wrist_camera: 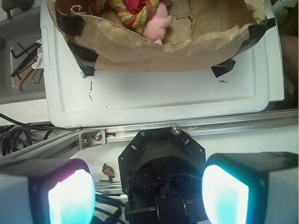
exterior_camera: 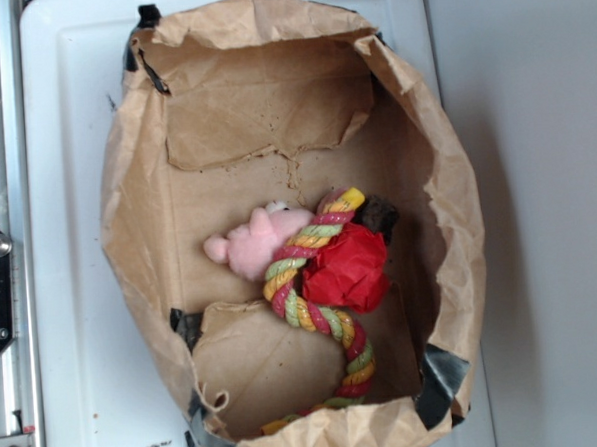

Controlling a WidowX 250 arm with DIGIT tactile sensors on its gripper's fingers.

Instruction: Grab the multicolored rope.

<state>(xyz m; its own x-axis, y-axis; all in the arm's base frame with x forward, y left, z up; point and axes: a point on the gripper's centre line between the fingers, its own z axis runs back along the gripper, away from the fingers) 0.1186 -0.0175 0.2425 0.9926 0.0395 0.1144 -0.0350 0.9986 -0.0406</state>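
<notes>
Three things crowd the paper bag [exterior_camera: 137, 192], so I'd send the released hand [wrist_camera: 147, 191], low in the wrist frame, toward the multicolored rope's [exterior_camera: 318, 318] bare lower curve, away from the pink plush [exterior_camera: 260, 244] and red lump [exterior_camera: 349, 269].

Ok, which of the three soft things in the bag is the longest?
The multicolored rope: twisted red, yellow and green strands curving past the pink plush toy and red lump.

A brown paper bag [exterior_camera: 137, 192] holds the multicolored rope [exterior_camera: 308, 308], curving between a pink plush toy [exterior_camera: 255, 246] and a red lump [exterior_camera: 349, 269], touching both.
</notes>
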